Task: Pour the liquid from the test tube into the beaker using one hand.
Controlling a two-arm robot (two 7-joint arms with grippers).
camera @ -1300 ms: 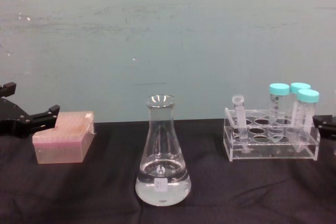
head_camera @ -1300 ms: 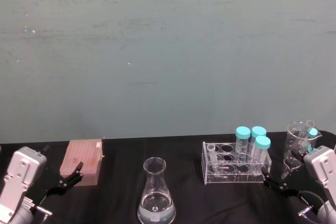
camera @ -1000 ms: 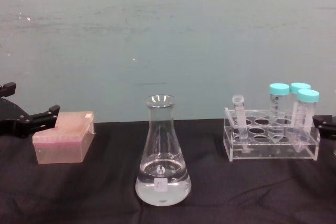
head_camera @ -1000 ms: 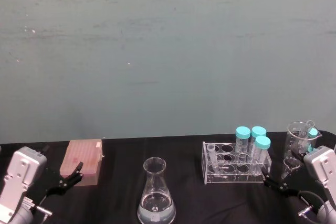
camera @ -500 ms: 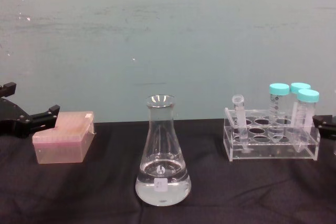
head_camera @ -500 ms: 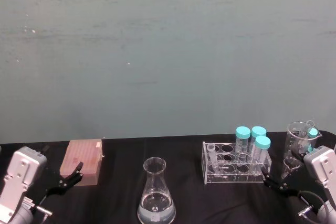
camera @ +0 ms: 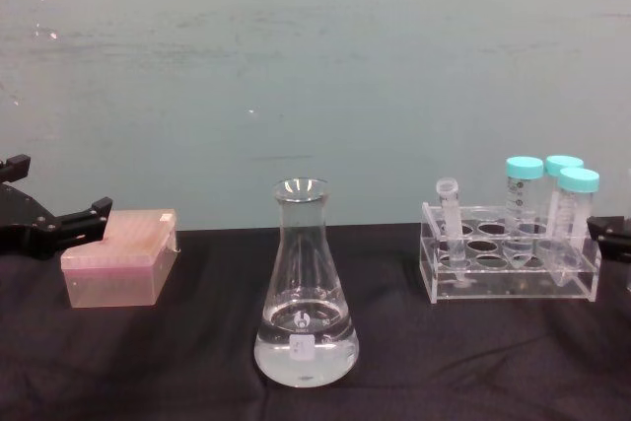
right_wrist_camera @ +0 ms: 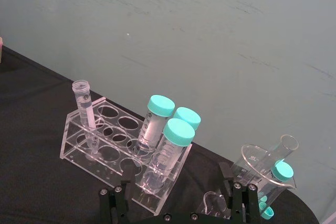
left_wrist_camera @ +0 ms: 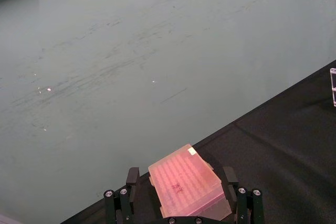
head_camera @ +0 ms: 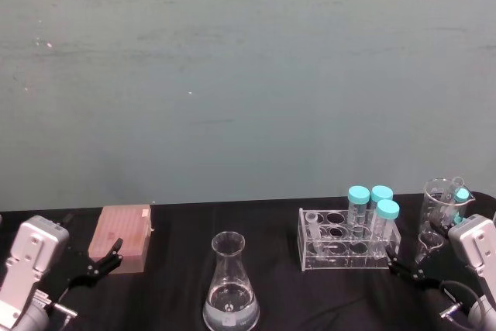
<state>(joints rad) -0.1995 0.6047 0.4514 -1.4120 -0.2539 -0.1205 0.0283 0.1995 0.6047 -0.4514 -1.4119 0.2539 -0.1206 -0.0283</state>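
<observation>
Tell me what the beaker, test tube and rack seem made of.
Beaker: likely glass, clear and glossy, with sharp highlights at rim and base.
Test tube: probably plastic, slightly cloudy, with a moulded flared rim.
Rack: looks like clear acrylic, flat sheets with bright polished edges.

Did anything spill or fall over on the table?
No spill. The beaker stands upright, the test tube just leans slightly in its rack, and the left end effector and right end effector sit open at either side.
</observation>
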